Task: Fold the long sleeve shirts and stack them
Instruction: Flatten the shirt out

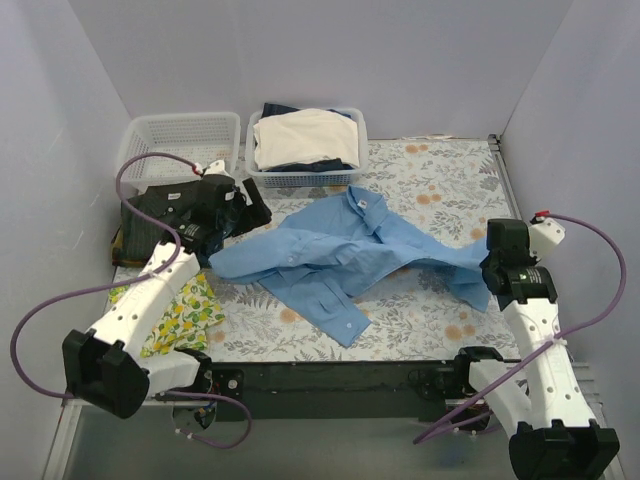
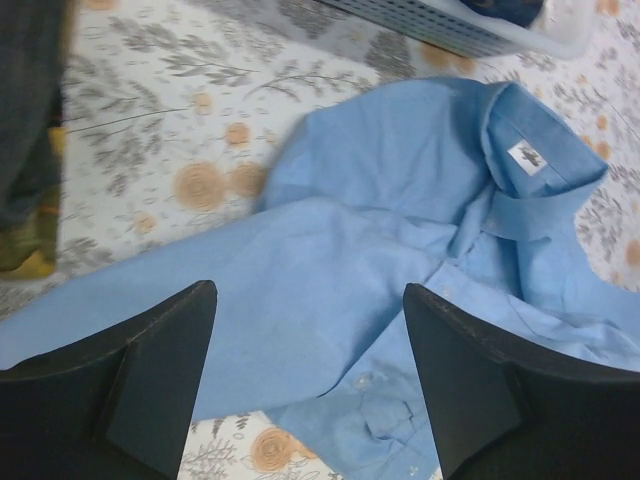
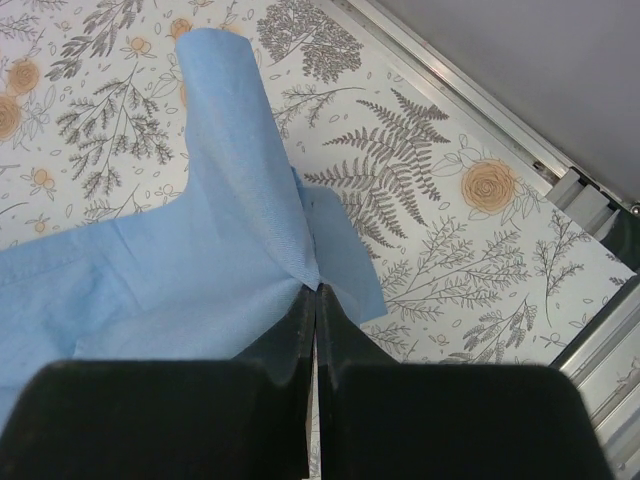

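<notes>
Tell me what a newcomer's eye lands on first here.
The light blue shirt sprawls crumpled across the middle of the table. The right pincer is shut on its sleeve at the right, while the left pincer hangs open over its left part. A dark shirt lies far left.

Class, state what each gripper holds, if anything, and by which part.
Right gripper pinches the light blue shirt by a sleeve; left gripper is open, holding nothing.
</notes>
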